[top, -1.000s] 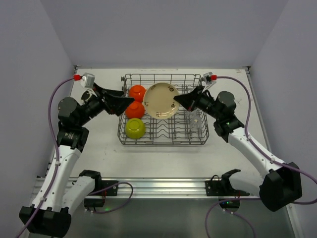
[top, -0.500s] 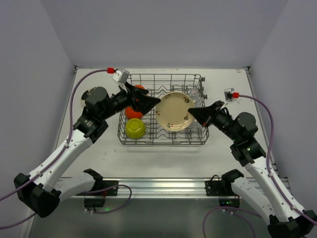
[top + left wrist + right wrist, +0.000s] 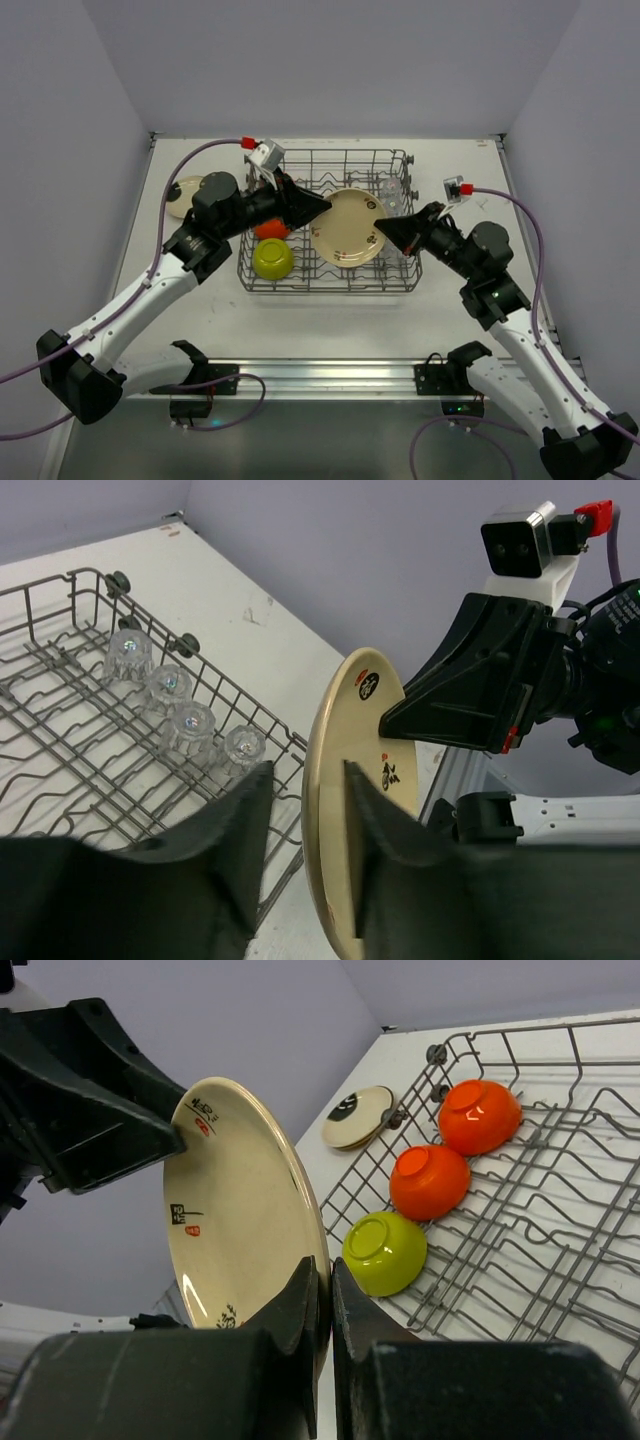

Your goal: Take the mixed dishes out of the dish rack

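My right pincer (image 3: pixel 322 1300) is clamped tight on the plate (image 3: pixel 230 1210) rim, plate upright above the dish rack (image 3: pixel 560 1210). My left pincer (image 3: pixel 306 775) straddles the opposite rim, nearly closed, gap on one side. Farther in the rack: yellow-green bowl (image 3: pixel 385 1250), orange bowls (image 3: pixel 430 1180).

Left arm (image 3: pixel 140 295) and right arm (image 3: pixel 520 335) reach inward, wrists facing each other. Right gripper (image 3: pixel 380 229) pinched tight on the rim of the plate (image 3: pixel 350 228). Left gripper (image 3: pixel 322 207) straddles the opposite rim, jaws parted (gap shows beside one finger).
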Controlling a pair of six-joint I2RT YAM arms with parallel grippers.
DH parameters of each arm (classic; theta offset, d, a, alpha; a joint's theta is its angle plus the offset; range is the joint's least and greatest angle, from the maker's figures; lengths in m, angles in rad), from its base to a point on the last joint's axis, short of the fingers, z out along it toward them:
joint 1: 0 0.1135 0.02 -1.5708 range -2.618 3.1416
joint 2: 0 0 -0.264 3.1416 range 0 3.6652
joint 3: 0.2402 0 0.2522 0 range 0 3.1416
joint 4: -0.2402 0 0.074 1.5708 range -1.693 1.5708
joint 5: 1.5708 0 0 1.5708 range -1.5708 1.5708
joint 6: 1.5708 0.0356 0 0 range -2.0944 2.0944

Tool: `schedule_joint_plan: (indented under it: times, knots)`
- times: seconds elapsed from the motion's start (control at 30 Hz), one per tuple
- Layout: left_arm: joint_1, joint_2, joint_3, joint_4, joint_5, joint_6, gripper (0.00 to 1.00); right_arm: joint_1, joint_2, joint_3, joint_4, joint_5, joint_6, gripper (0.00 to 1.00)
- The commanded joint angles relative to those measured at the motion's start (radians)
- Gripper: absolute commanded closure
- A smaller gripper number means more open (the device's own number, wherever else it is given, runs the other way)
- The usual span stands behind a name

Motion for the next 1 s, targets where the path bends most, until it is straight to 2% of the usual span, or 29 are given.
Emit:
schedule_joint_plan:
  times: [0.0, 0.03, 0.07, 0.1, 0.27, 0.37, 0.43, 0.5, 0.53, 0.57, 0.63, 0.67, 0.77, 0.8, 0.87, 0.9, 0.93, 0.97]
  knots:
    - [-0.01, 0.002, 0.027, -0.009, 0.002, 0.02, 0.71, -0.002, 0.006, 0.023, 0.094, -0.029, 0.017, 1.0]
    - [-0.01, 0.003, 0.027, -0.013, -0.001, 0.023, 0.88, -0.002, 0.008, 0.023, 0.096, -0.029, 0.017, 1.0]
    - [-0.01, 0.005, 0.03, -0.019, -0.003, 0.025, 0.97, -0.002, 0.011, 0.026, 0.097, -0.029, 0.017, 1.0]
    - [-0.01, 0.007, 0.033, -0.023, -0.006, 0.026, 1.0, -0.002, 0.013, 0.028, 0.102, -0.027, 0.017, 1.0]
    - [-0.01, 0.02, 0.047, -0.039, -0.027, 0.042, 1.0, -0.002, 0.022, 0.025, 0.133, -0.035, 0.029, 1.0]
    - [-0.01, 0.0, 0.047, -0.039, -0.119, 0.029, 1.0, -0.003, 0.025, 0.023, 0.139, -0.032, 0.026, 0.96]
    - [-0.01, -0.024, 0.051, -0.039, -0.208, 0.012, 1.0, -0.003, 0.028, 0.022, 0.143, -0.035, 0.026, 0.78]
    - [-0.01, -0.038, 0.051, -0.031, -0.275, -0.013, 1.0, -0.003, 0.032, 0.022, 0.143, -0.026, 0.032, 0.54]
    - [-0.01, -0.049, 0.054, -0.029, -0.294, -0.023, 1.0, -0.002, 0.035, 0.023, 0.142, -0.026, 0.032, 0.49]
    - [-0.01, -0.052, 0.053, -0.026, -0.316, -0.033, 1.0, -0.003, 0.043, 0.026, 0.136, -0.023, 0.031, 0.31]
    - [-0.01, -0.064, 0.056, -0.049, -0.42, -0.084, 1.0, -0.003, 0.046, 0.031, 0.122, 0.009, 0.034, 0.05]
    - [-0.01, -0.067, 0.059, -0.066, -0.482, -0.102, 1.0, -0.003, 0.045, 0.036, 0.098, 0.025, 0.02, 0.01]
    - [-0.006, -0.07, 0.102, -0.204, -0.738, -0.159, 1.0, -0.005, 0.022, 0.048, 0.027, 0.109, -0.02, 0.01]
    - [0.006, -0.06, 0.166, -0.32, -0.877, -0.193, 1.0, -0.006, 0.011, 0.049, 0.01, 0.131, -0.029, 0.01]
    - [0.112, -0.02, 0.226, -0.423, -0.96, -0.24, 1.0, -0.006, -0.013, 0.046, -0.027, 0.178, -0.054, 0.01]
    - [0.194, -0.01, 0.242, -0.459, -0.907, -0.283, 1.0, -0.008, -0.038, 0.043, -0.039, 0.189, -0.058, 0.01]
    - [0.387, 0.008, 0.237, -0.46, -0.855, -0.312, 1.0, -0.006, -0.05, 0.04, -0.047, 0.191, -0.065, 0.01]
    - [0.481, 0.017, 0.225, -0.448, -0.797, -0.333, 1.0, -0.008, -0.063, 0.036, -0.064, 0.194, -0.072, 0.01]
